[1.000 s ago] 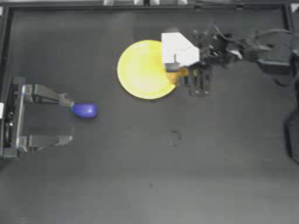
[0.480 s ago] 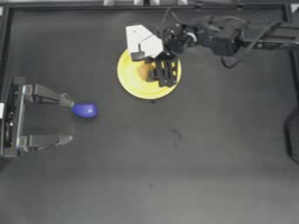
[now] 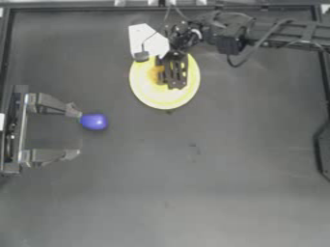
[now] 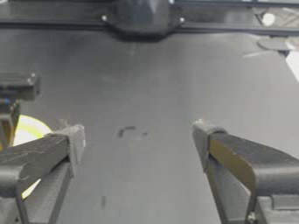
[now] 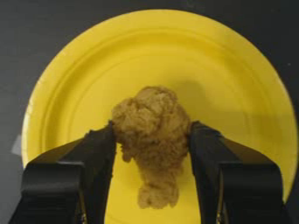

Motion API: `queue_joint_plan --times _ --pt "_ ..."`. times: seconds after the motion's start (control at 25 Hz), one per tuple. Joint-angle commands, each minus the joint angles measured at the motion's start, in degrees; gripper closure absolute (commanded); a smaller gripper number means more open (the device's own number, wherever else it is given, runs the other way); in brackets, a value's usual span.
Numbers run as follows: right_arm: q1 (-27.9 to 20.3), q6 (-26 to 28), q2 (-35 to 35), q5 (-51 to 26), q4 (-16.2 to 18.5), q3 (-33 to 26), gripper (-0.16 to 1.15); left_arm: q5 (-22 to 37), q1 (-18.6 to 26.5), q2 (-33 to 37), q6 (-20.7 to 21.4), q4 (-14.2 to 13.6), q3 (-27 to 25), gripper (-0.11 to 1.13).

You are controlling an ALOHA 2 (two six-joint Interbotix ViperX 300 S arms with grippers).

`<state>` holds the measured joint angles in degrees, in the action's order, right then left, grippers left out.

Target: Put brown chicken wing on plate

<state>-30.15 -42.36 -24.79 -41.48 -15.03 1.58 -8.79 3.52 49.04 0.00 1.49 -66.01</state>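
The right pincer [image 5: 153, 144] is clamped on the brown chicken wing [image 5: 153, 135], holding it over the plate [image 3: 143, 89] in the upper middle of the top view. The wing looks light, lumpy and firm, likely a little crumbly, so a hold across its thick middle suits it. The left pincer [image 4: 134, 148] waits at the left, jaws apart, beside a blue object [image 3: 93, 121] on the counter [image 3: 213, 183].

smooth glossy plate [image 5: 234, 70]; rough crumbly brown chicken wing [image 5: 153, 127]; matt table [image 3: 193, 183]
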Motion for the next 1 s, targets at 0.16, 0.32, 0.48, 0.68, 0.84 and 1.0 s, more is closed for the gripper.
queue_joint_plan --times 0.16,0.32,0.48,0.68,0.84,1.0 --pt "-0.35 0.44 -0.09 -2.2 0.18 -3.52 0.75 -0.18 0.09 -0.79 -0.09 0.09 1.41 0.0" --pt "-0.44 0.44 -0.09 -2.2 0.09 -3.78 0.59 -0.26 0.09 -0.79 -0.09 0.09 1.41 0.0" --pt "-0.44 0.97 -0.35 -2.81 0.09 -3.69 0.19 -0.26 0.18 -0.79 -0.09 0.09 1.41 0.0" --pt "-0.44 2.2 -0.26 -4.66 0.26 -3.96 -0.06 -0.18 0.09 -0.79 -0.09 0.09 1.41 0.0" --pt "-0.44 2.37 0.0 -4.83 0.18 -4.22 -0.02 -0.26 0.09 -0.79 -0.09 0.09 1.41 0.0" --pt "-0.44 2.46 0.97 -5.19 0.26 -4.04 -0.01 -0.26 0.09 -0.79 -0.09 0.09 1.41 0.0"
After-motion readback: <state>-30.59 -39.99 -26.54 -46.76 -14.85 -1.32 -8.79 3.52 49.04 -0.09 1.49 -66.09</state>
